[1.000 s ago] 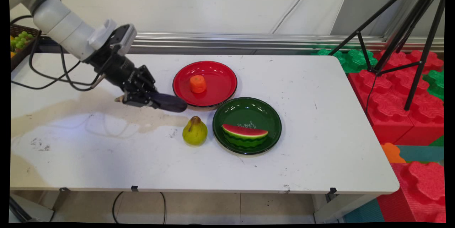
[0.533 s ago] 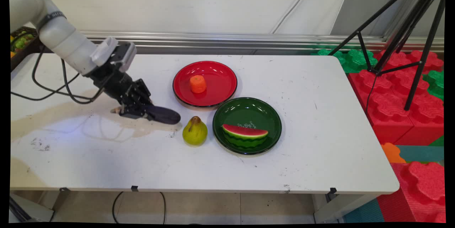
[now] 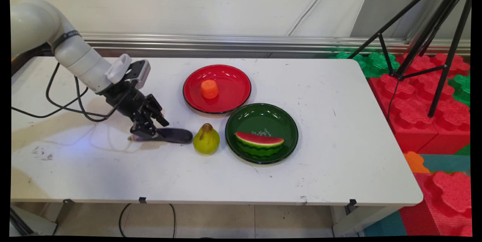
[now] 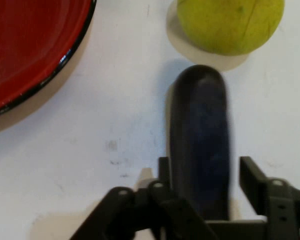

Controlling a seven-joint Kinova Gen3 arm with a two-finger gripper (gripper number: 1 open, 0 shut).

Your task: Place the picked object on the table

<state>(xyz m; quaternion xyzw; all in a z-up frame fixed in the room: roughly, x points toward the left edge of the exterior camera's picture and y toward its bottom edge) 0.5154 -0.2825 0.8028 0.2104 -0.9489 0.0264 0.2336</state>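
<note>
lowered claw (image 3: 145,133), dark purple eggplant (image 3: 174,135) beside pear (image 3: 206,140)

Fixed overhead view; hand view close, sharing pear (image 3: 206,140) (image 4: 230,22).

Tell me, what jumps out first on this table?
The black gripper, low at the table's left, has a dark purple eggplant between its fingers, its tip close to a yellow-green pear. Beside them, a red plate holds an orange piece and a green plate a watermelon slice.

A robot lab: tripod (image 3: 433,31), foam blocks (image 3: 421,95), toy food on table (image 3: 339,159).
</note>
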